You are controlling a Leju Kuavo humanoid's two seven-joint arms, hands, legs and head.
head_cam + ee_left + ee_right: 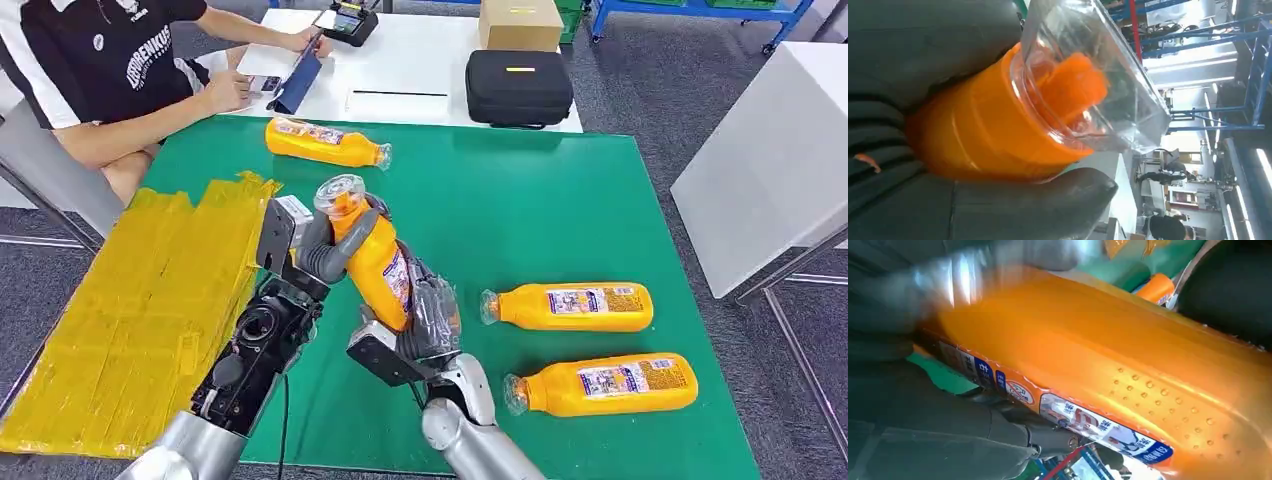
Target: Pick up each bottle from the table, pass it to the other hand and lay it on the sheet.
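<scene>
An orange bottle (377,262) with a clear cap (340,192) stands tilted above the middle of the green table (520,210), held between both hands. My left hand (318,248) grips its neck just under the cap. My right hand (428,322) wraps its lower body. In the left wrist view the orange neck (993,135) and clear cap (1093,85) lie between my left hand's fingers (1023,205). In the right wrist view the labelled bottle body (1108,370) lies against my right hand's fingers (948,435). The yellow sheet (140,310) covers the table's left side.
Two more orange bottles (570,306) (605,385) lie on their sides at the right, and a third (325,142) lies near the far edge. A person (110,70) sits at the far left. A black case (518,88) and a cardboard box (520,22) sit on a white table behind.
</scene>
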